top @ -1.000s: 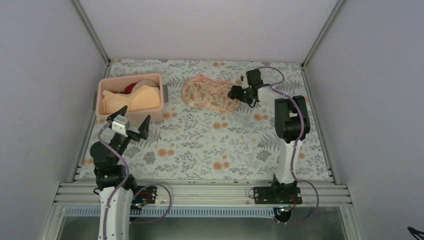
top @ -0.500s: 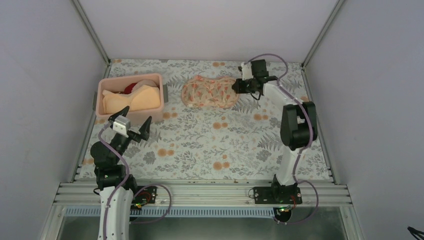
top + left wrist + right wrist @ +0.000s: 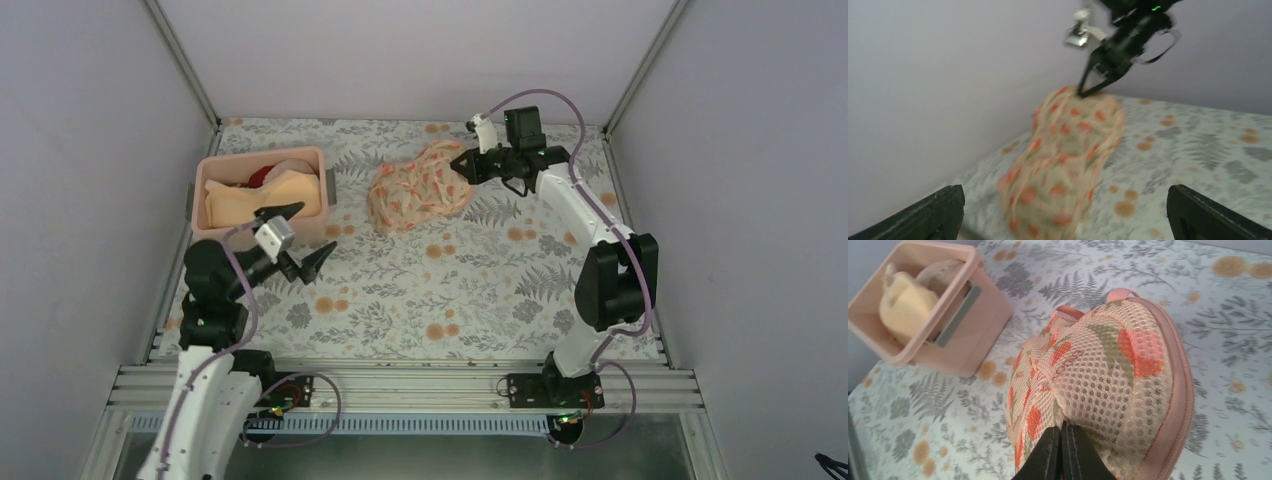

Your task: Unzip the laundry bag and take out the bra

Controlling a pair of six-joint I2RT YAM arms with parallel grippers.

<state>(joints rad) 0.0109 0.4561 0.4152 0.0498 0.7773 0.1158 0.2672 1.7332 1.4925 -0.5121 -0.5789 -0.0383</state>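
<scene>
The right gripper (image 3: 1060, 452) has its two black fingers pressed together on a fold of the bag's (image 3: 1098, 375) peach mesh, at the bottom centre of the right wrist view. Only this view shows the pinch up close. It also shows the honeycomb weave, the red-orange and green marks, a pink zip edging (image 3: 1184, 390) curving down the bag's right side, and a small pink loop (image 3: 1120, 292) at its far end. What the bag holds cannot be told through the mesh. In the top view the bag sits in the upper middle of the frame, its right end lifted by the gripper and its left part bunched on the floral table (image 3: 450, 290). The left wrist view is blurred but gives the side-on shape: the bag hangs tall from the right gripper near the top centre, against the grey wall. The left gripper (image 3: 303, 236) stands at the left of the top view, just below the bin (image 3: 262, 155), jaws wide apart and holding nothing; its finger tips fill the bottom corners of its own view. The pink bin sits at the upper left, well apart from the bag. It holds a peach bra (image 3: 268, 196), with a red garment (image 3: 258, 177) behind it that shows only from above.
</scene>
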